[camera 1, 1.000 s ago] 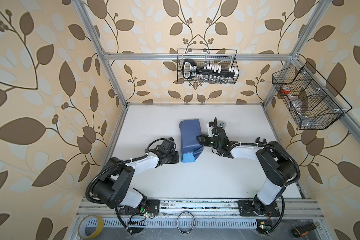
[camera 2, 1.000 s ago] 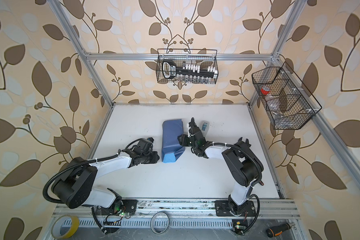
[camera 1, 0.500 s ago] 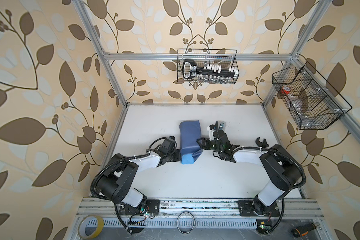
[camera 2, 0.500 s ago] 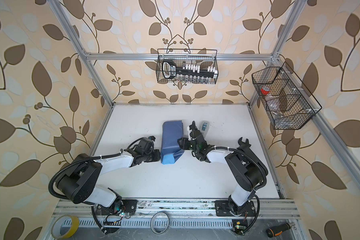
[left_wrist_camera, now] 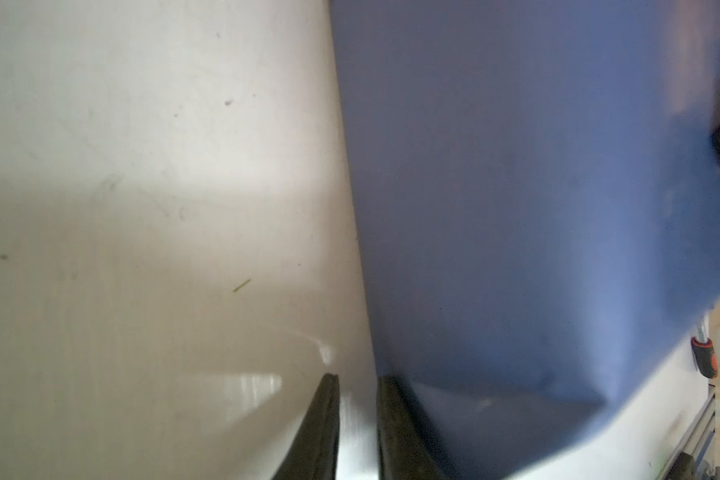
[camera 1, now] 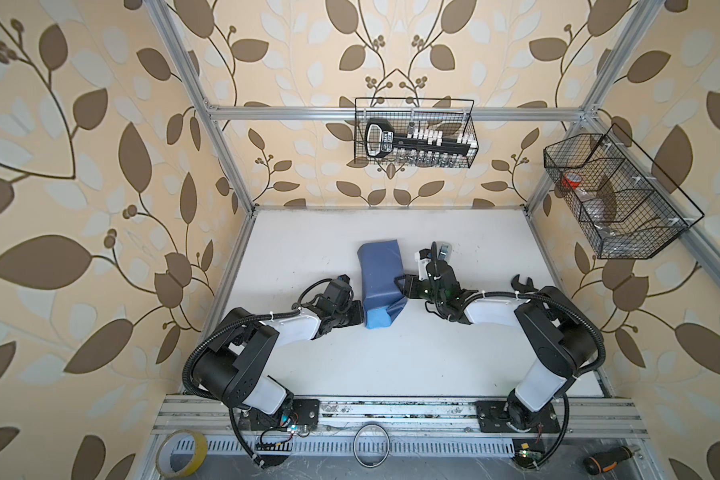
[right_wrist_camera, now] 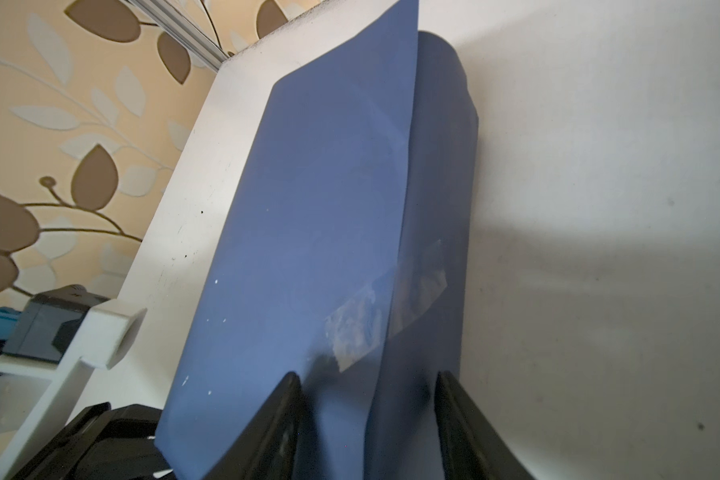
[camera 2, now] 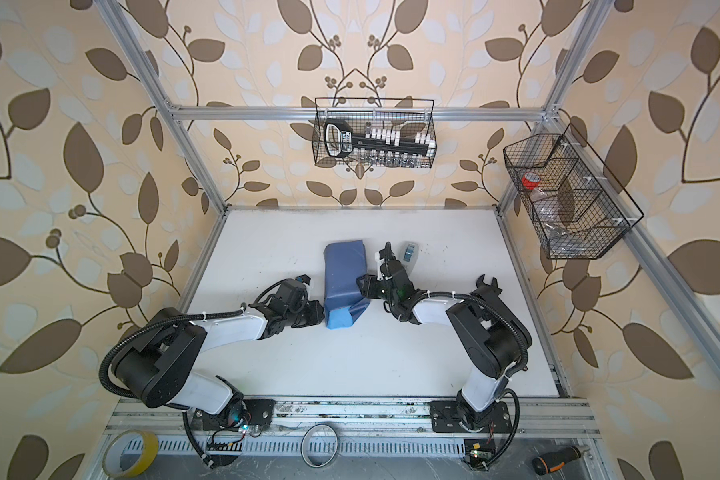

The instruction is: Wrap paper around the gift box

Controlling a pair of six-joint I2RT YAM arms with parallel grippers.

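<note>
While the paper (camera 1: 381, 270) lies wrapped round the gift box in the middle of the worktop (camera 1: 391, 374), the box is hidden inside it, and I judge the seam the weak spot; my right gripper (right_wrist_camera: 368, 386) stands half-wide, jaws either side of the loose overlap edge, clamping nothing I can see, just beside the clear tape strip (right_wrist_camera: 385, 320); closing and pulling here could peel that tape or tear thin paper; my left gripper (left_wrist_camera: 356, 386) is narrow, bare worktop showing in the slit, nothing held, one finger right against the parcel's near corner; a push there could slide the whole parcel or crush the light blue end flap (camera 1: 378, 320) instead of creasing it; far end, can't tell if closed, so the box might slip out; tape dispenser (camera 1: 444, 250) near my right wrist could get knocked.
</note>
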